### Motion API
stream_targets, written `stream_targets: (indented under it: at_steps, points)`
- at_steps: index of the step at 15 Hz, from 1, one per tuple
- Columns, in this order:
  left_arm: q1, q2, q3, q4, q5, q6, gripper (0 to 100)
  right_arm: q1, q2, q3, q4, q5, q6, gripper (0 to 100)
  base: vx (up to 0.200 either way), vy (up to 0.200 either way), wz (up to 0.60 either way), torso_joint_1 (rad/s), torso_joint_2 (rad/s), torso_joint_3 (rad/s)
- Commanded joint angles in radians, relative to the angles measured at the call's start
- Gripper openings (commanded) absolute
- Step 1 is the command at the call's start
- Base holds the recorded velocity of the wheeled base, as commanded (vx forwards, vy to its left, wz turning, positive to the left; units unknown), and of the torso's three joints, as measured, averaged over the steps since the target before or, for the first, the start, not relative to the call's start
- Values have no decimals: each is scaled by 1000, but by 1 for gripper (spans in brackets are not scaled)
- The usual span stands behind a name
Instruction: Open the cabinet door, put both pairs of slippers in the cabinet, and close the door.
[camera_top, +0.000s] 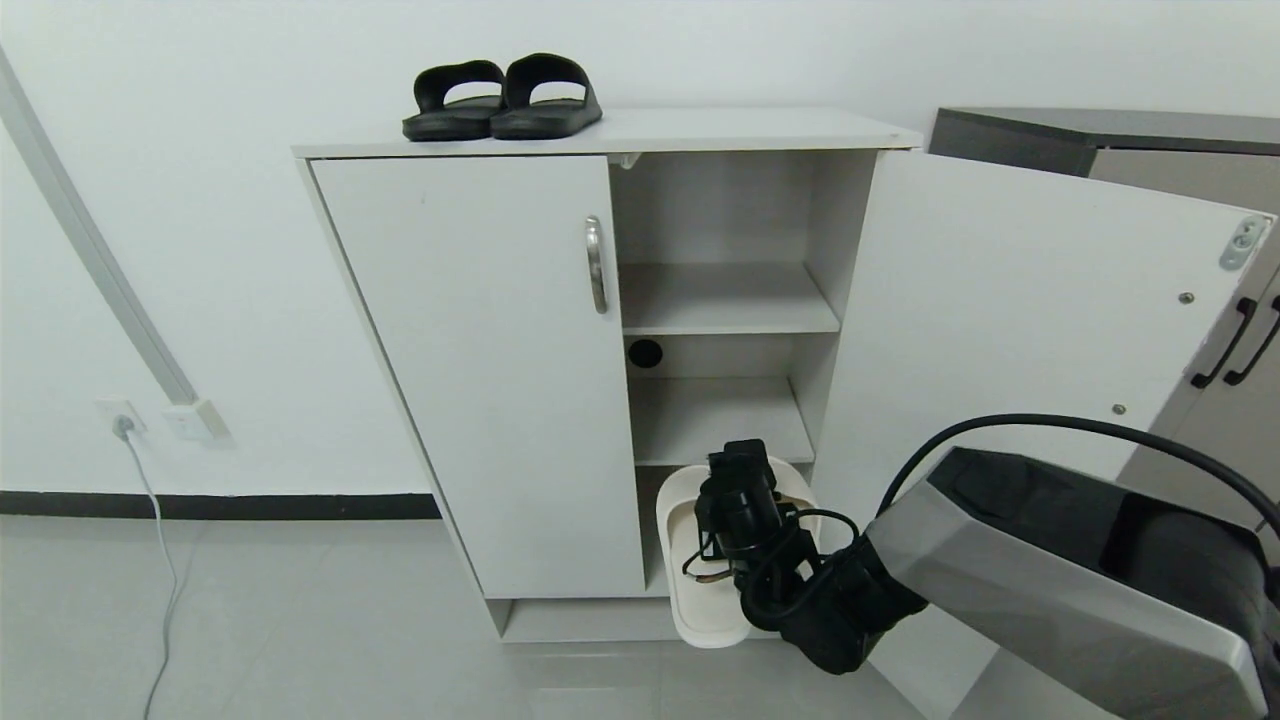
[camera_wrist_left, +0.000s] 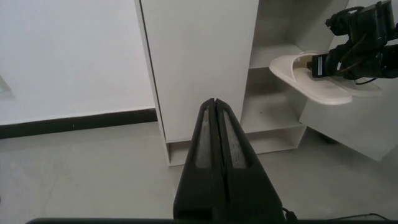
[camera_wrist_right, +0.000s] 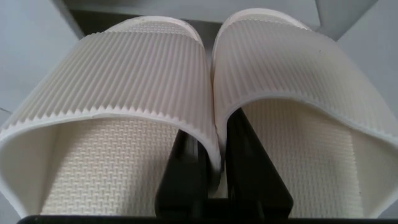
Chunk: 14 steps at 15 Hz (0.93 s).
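A white cabinet (camera_top: 480, 380) stands against a wall. Its left door is closed and its right door (camera_top: 1000, 330) is swung wide open, showing bare shelves inside. The right end effector (camera_top: 742, 480) is clenched on a pair of cream slippers (camera_top: 705, 600), pinching their two touching inner edges together. It holds the pair at the mouth of the lowest compartment (camera_wrist_left: 273, 121), toes pointing in and heels jutting out above the floor. A pair of black slippers (camera_top: 503, 100) sits side by side on top of the cabinet. The left end effector (camera_wrist_left: 214, 109) is closed on nothing and hangs in front of the cabinet, well apart from it.

The step in hand appears to be stowing the first pair. The next move probably calls for pushing the cream pair deeper in, lowering it onto the compartment floor and letting go. The black pair and the door would come after that.
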Motion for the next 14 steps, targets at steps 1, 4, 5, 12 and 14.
stream_targets:
  at_steps: [1, 4, 5, 12, 14]
  points:
    - [0, 2, -1, 1, 0, 0, 0, 0, 19, -6, 0, 0, 0, 0, 0, 0, 0, 2, 7, -173]
    - [0, 2, 1, 0, 0, 0, 0, 2, 34, -20, -43, -29, -3, 0, 0, 0, 0, 1, 2, -189]
    - [0, 2, 1, 0, 0, -2, 0, 3, 43, -18, -97, -66, -18, 0, 0, 0, 0, 7, 2, -193]
    - [0, 2, 1, 0, 0, -2, 0, -4, 61, -7, -270, -81, -118, 0, 0, 0, 0, 3, 1, -46]
    - [0, 2, 1, 0, 0, -2, 0, -4, 61, -4, -281, -81, -129, 0, 0, 0, 0, 0, 0, 0]
